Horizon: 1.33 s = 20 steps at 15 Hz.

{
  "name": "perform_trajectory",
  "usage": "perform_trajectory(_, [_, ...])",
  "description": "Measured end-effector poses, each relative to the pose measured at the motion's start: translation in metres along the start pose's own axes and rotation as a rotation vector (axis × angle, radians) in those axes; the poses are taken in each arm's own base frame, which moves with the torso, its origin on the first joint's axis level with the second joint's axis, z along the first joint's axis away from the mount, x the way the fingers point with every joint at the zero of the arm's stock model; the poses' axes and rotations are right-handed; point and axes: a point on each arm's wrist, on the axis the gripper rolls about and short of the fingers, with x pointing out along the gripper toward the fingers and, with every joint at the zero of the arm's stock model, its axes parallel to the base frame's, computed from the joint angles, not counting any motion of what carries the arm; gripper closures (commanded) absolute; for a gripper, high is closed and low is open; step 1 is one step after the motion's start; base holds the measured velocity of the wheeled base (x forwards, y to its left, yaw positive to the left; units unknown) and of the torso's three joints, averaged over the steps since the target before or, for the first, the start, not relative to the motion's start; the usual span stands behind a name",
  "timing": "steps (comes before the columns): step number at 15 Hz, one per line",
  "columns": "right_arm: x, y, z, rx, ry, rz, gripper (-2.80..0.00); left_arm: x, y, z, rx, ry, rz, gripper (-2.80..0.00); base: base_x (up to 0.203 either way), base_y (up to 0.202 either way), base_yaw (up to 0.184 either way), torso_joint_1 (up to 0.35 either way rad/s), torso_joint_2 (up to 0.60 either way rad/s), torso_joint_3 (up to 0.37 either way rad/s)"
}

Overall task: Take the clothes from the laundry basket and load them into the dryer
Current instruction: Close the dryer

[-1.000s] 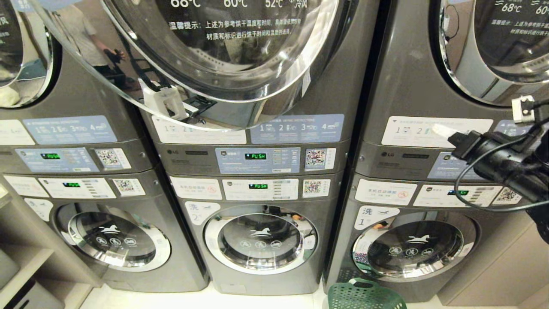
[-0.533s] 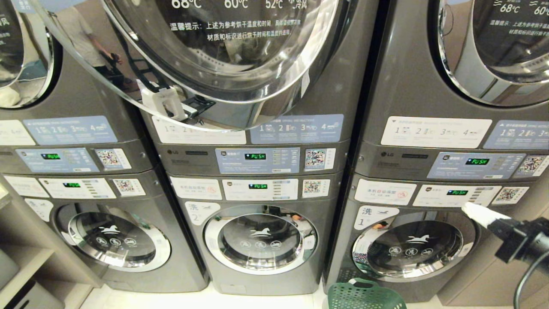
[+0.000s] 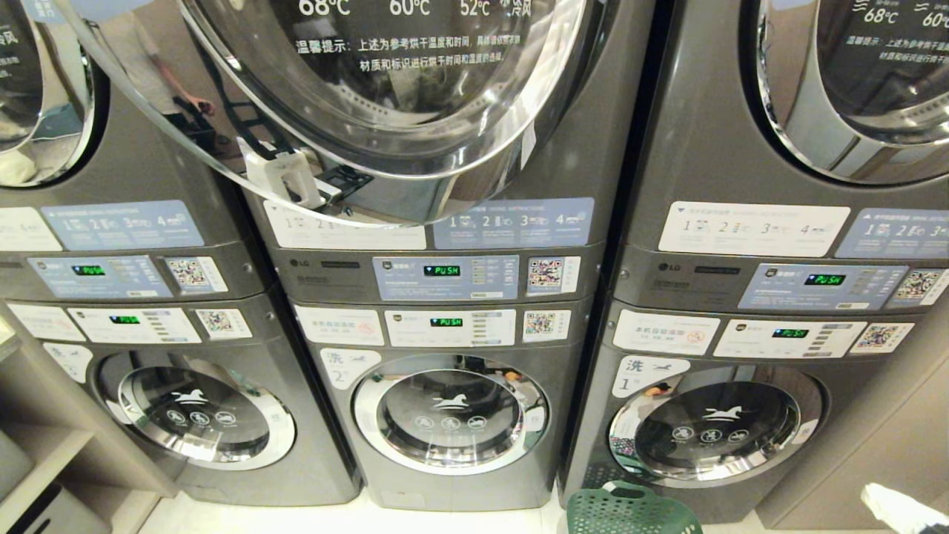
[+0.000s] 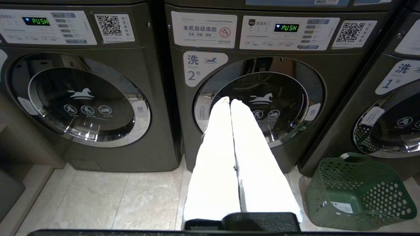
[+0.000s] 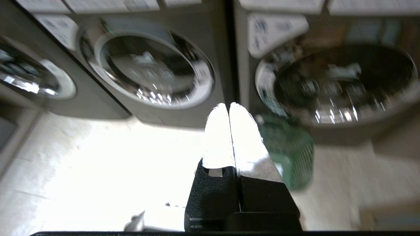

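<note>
Now both white-fingered grippers, left gripper [image 4: 229,102] and right gripper [image 5: 228,106], are pinched together, holding nothing.
The green perforated plastic laundry basket [image 4: 357,193] looks light and stiff; its cut-out rim handles suit gripping.

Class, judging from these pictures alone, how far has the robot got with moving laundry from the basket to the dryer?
Done: the middle dryer's door stands open, and no clothes show in the part of the green laundry basket that is visible on the floor. In hand: nothing; the right end effector and the left end effector are both shut and empty. Left: the pictures do not show whether the clothes are in the drum; the door remains to be closed.
</note>
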Motion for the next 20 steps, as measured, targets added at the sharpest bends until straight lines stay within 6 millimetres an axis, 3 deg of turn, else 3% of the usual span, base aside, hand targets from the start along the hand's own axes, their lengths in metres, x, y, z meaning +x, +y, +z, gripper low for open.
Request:
perform_trajectory(3, [-0.029, 0.007, -0.029, 0.017, 0.157, -0.124, 0.00, 0.000, 0.000, 0.000, 0.002, 0.000, -0.001, 0.00, 0.000, 0.000, 0.000, 0.000, 0.00, 0.000])
perform_trajectory(5, [-0.045, 0.011, -0.043, -0.003, 0.164, -0.164, 0.00, 0.000, 0.000, 0.000, 0.003, 0.000, -0.001, 0.00, 0.000, 0.000, 0.000, 0.000, 0.00, 0.000])
perform_trajectory(9, [-0.049, 0.010, -0.044, -0.090, -0.050, -0.219, 0.00, 0.000, 0.000, 0.000, 0.002, 0.000, -0.001, 0.00, 0.000, 0.000, 0.000, 0.000, 0.00, 0.000])
perform_trajectory(13, [-0.052, 0.011, -0.047, -0.177, -0.087, -0.101, 0.00, 0.000, 0.000, 0.000, 0.004, 0.005, -0.002, 0.00, 0.000, 0.000, 0.000, 0.000, 0.00, 0.000])
perform_trajectory(20, [-0.070, 0.012, -0.062, -0.229, -0.194, -0.174, 0.00, 0.000, 0.000, 0.000, 0.004, 0.005, -0.002, 0.00, 0.000, 0.000, 0.000, 0.000, 0.00, 0.000])
